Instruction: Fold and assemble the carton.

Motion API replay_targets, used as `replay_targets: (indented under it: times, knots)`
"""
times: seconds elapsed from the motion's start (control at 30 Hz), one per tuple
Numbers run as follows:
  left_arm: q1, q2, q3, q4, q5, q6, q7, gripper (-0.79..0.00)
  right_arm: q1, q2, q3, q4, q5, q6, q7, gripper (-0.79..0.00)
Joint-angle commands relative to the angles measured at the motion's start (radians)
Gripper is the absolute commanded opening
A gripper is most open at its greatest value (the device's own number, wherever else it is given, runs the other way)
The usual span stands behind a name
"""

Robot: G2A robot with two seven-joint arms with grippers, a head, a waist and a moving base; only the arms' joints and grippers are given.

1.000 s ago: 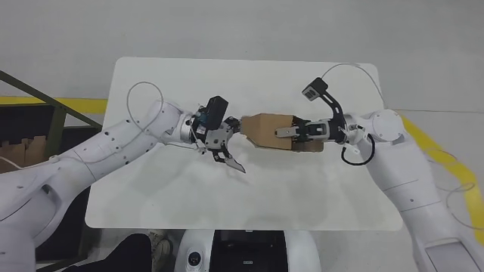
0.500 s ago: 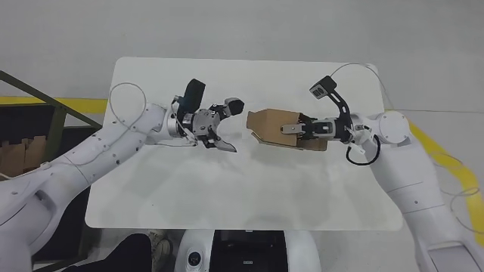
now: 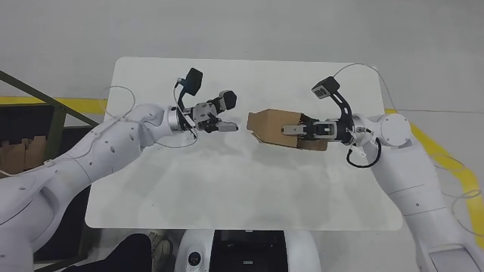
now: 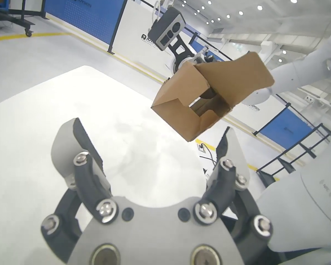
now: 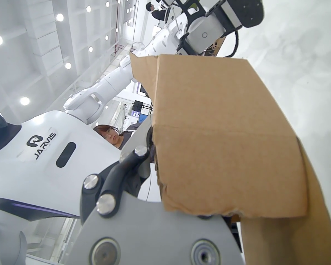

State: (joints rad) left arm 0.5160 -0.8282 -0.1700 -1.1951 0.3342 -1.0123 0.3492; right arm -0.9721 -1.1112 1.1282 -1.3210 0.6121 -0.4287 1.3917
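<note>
While clamped on one wall by R gripper (image 3: 291, 130), carton (image 3: 274, 126): brown, part-folded, held above white table (image 3: 249, 189), approx. centre, slightly toward 2 o'clock. Open end, one flap sticking out, faces 9 o'clock. L gripper (image 3: 230, 113): at 9 o'clock of carton, just apart, fingers spread wide, empty.

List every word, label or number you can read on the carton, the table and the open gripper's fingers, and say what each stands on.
No text can be read on any of these.
carton: plain brown card on every face shown, no print.
table: plain white top, no print.
fingers of the left gripper: dark pads and bare metal, no print.
</note>
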Motion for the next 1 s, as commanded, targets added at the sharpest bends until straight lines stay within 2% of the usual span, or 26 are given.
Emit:
replay_targets:
  times: [0.0,0.23,0.33,0.43,0.53,0.67,0.8,0.97]
  knots:
    - [0.000,0.000,0.000,0.000,0.046,0.000,0.028,0.000,0.000,0.000,0.000,0.000,0.000,0.000,-0.001,-0.785]
    - [0.000,0.000,0.000,0.000,0.046,0.000,0.028,0.000,0.000,0.000,0.000,0.000,0.000,0.000,-0.001,-0.785]
    - [0.025,0.001,-0.008,-0.014,0.001,0.010,-0.007,0.000,0.000,0.000,0.000,0.000,0.000,0.000,-0.001,-0.785]
    - [0.039,0.007,-0.009,-0.042,-0.146,0.000,-0.108,0.000,0.000,0.000,0.000,0.000,0.000,0.000,-0.001,-0.785]
    - [0.030,0.020,-0.001,-0.064,-0.341,0.000,-0.285,0.000,0.000,0.000,0.000,0.000,0.000,0.000,-0.001,-0.785]
    - [0.023,0.033,-0.010,-0.091,-0.481,0.005,-0.443,0.000,0.000,0.000,0.000,0.000,0.000,0.000,-0.001,-0.785]
    - [0.024,0.035,-0.026,-0.117,-0.570,0.053,-0.548,0.000,0.000,0.000,0.000,0.000,0.000,0.000,-0.001,-0.785]
    - [0.036,0.024,-0.044,-0.139,-0.606,0.094,-0.639,0.000,0.000,0.000,0.000,0.000,0.000,0.000,-0.001,-0.785]
